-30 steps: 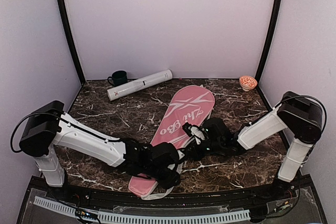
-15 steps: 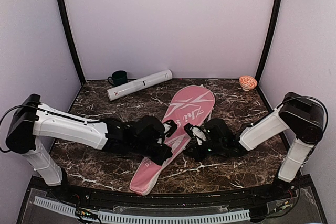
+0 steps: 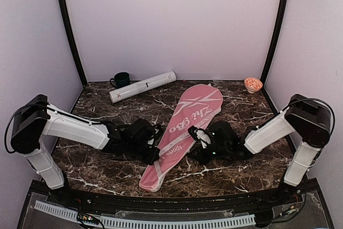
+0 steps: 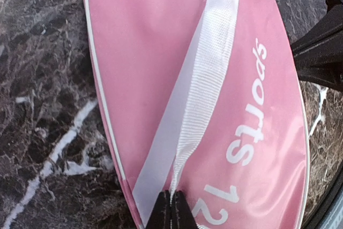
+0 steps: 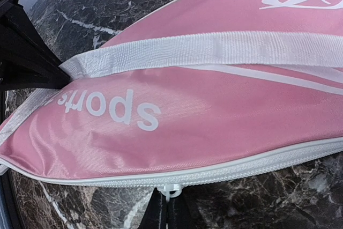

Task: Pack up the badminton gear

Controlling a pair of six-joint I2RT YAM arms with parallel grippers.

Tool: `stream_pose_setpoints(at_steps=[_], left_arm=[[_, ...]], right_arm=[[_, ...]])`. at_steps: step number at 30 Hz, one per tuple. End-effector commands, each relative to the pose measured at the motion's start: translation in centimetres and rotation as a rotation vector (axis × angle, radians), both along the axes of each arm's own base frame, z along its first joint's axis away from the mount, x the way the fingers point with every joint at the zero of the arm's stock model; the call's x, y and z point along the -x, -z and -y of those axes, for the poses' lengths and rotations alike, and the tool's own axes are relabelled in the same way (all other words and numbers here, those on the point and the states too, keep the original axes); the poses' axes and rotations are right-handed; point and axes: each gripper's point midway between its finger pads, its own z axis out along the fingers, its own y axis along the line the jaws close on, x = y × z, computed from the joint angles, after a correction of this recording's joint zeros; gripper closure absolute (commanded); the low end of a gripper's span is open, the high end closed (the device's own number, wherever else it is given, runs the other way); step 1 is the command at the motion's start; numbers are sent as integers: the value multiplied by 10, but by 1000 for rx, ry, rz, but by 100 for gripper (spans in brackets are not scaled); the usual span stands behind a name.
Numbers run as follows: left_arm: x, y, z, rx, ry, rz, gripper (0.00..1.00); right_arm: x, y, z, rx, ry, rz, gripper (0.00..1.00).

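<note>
The pink racket-shaped bag (image 3: 185, 127) with white lettering lies diagonally across the table. It fills the left wrist view (image 4: 214, 79) and the right wrist view (image 5: 214, 111). My left gripper (image 4: 172, 207) is shut on the bag's white strap (image 4: 206, 79) at the bag's left edge (image 3: 156, 142). My right gripper (image 5: 170, 207) is shut on the white zipper pull (image 5: 170, 190) on the bag's right edge (image 3: 199, 142). The long white tube (image 3: 142, 86) lies at the back left. No rackets or shuttlecocks show.
A dark green mug (image 3: 121, 79) stands behind the tube at the back left. A small orange patterned bowl (image 3: 253, 83) sits at the back right corner. The table (image 3: 107, 116) is dark marble with white veins.
My left gripper has moved back from the bag's near end to its left edge. The bag has swung, its near end now further right and its head shifted right.
</note>
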Motion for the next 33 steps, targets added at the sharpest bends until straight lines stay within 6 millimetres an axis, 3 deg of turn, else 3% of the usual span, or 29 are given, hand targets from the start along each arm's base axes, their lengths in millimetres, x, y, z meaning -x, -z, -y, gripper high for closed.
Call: stream_pose_setpoints(at_steps=[1, 6, 10, 16, 24, 26, 28, 30, 31, 33], left_arm=[[21, -4, 7, 96, 73, -59, 100], [60, -45, 24, 276, 266, -80, 100], [100, -50, 21, 301, 418, -201, 100], [130, -51, 8, 328, 490, -318, 100], [116, -108, -7, 511, 465, -225, 100], [106, -111, -14, 501, 424, -190, 100], [80, -98, -30, 411, 286, -157, 100], [45, -69, -62, 246, 84, -147, 100], [35, -55, -79, 150, 7, -144, 100], [21, -38, -96, 47, -63, -122, 100]], right_arm=[[2, 7, 7, 47, 1, -12, 100], [0, 8, 8, 56, 6, -11, 100], [-2, 10, 8, 62, 10, -12, 100], [-7, 10, 13, 68, 32, -12, 100], [-19, 15, 26, 108, 86, -10, 100], [-21, 14, 27, 111, 94, -7, 100], [-23, 15, 28, 114, 95, -9, 100], [-23, 15, 27, 117, 92, -9, 100], [-23, 14, 27, 117, 92, -9, 100], [-24, 14, 26, 120, 91, -8, 100]])
